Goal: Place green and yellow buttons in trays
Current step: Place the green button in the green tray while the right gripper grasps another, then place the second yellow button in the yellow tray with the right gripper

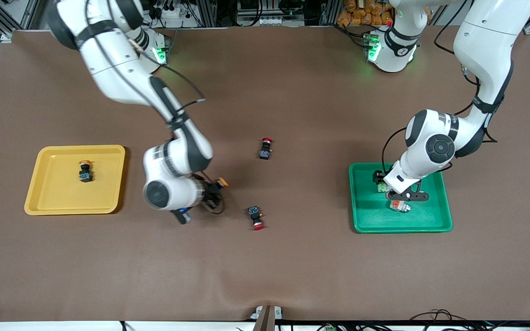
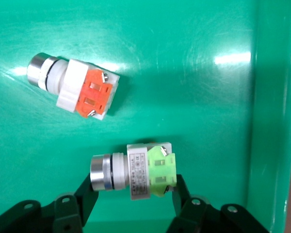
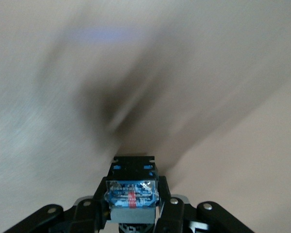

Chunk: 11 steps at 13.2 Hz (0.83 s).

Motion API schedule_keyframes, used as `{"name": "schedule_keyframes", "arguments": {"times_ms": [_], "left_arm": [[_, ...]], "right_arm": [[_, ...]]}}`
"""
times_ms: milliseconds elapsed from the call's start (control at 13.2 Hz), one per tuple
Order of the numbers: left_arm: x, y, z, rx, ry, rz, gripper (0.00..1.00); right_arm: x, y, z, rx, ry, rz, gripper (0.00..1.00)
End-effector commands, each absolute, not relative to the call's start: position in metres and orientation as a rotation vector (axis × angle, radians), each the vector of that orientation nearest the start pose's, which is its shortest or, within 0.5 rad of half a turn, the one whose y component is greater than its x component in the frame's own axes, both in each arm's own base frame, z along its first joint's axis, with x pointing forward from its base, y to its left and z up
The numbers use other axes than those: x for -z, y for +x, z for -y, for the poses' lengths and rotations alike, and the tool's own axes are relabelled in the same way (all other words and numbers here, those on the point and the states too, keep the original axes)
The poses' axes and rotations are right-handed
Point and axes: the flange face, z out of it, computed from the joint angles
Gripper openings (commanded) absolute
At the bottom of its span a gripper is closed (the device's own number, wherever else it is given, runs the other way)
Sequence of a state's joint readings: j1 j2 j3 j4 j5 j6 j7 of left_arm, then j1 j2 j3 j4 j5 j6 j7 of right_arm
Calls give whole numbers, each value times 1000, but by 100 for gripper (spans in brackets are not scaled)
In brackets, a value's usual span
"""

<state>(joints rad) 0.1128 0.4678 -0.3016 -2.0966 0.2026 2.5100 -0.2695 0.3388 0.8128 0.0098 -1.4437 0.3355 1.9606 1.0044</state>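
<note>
My left end effector (image 2: 133,194) is clamped on the green-block button (image 2: 136,170) just above the green tray (image 1: 435,225), beside the orange-block button (image 2: 75,87) lying in it. My right end effector (image 3: 132,206) is clamped on a black yellow-capped button (image 3: 131,187) over the table (image 1: 292,276). Another yellow-capped button (image 1: 85,171) sits in the yellow tray (image 1: 53,209). Two red-capped buttons (image 1: 265,149) lie mid-table.

The middle of the brown table (image 1: 320,92) lies open, with only two red-capped buttons (image 1: 265,149) (image 1: 256,217) well apart there. The right arm (image 1: 173,151) hangs over the stretch beside the yellow tray (image 1: 108,154). The left arm (image 1: 430,151) covers much of the green tray (image 1: 444,220), where two buttons (image 2: 77,86) (image 2: 136,170) lie near each other.
</note>
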Motion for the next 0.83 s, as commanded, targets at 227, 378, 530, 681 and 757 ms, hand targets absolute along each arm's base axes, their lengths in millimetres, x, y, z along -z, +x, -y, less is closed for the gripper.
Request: {"name": "schedule_keyframes", "arguments": {"times_ms": [227,378,530,681,757], "left_arm": [[-208,568,110,-5,-3157,-79,100],[-218,570,109,24,-3154,-77,100],[-241,574,109,74,-3144,-93,100],[-276,578,109,117,-3121,-92,100],[-295,578,111,103,-3104,-97,100]], "right_arm": [[-225,653,-109,-839,-2868,-754,0],[-225,653,-52,-871,-2862,-614,0],[-225,653,-10,-869,-2879,-496,0],[-224,652,34,-850,-2908,-398,0],[-225,653,48,-834,-2904,-340,0]]}}
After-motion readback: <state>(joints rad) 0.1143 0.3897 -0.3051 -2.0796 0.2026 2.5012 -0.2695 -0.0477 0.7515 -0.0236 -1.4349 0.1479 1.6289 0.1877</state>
